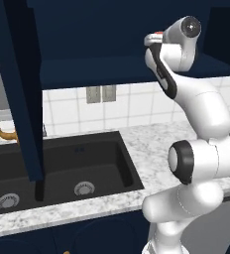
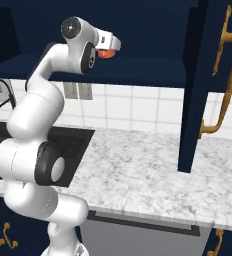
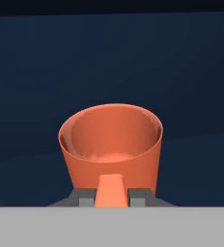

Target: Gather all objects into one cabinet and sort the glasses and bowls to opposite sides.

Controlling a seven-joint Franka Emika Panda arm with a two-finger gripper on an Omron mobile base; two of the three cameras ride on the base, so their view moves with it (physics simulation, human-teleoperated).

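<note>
**A:** Where is the job at?

**B:** Partway, I'd judge. The gripper (image 3: pixel 112 198) is closed on the orange tumbler (image 3: pixel 111 144), pinching its handle, with the cup's mouth facing the camera on the hand. In the right base view the orange tumbler (image 2: pixel 106 53) sits at the end of the arm, raised up in front of the open navy cabinet (image 2: pixel 138 30), above the counter (image 2: pixel 138 165).

**A:** So it's going in?

**B:** Looks like it. It hangs in front of the dark interior, not yet set down.

**A:** And the rest?

**B:** The cream tumblers and the bowl I can't place from here, so sorting to opposite sides is unconfirmed. The cabinet door (image 2: pixel 195 90) stands open.
</note>
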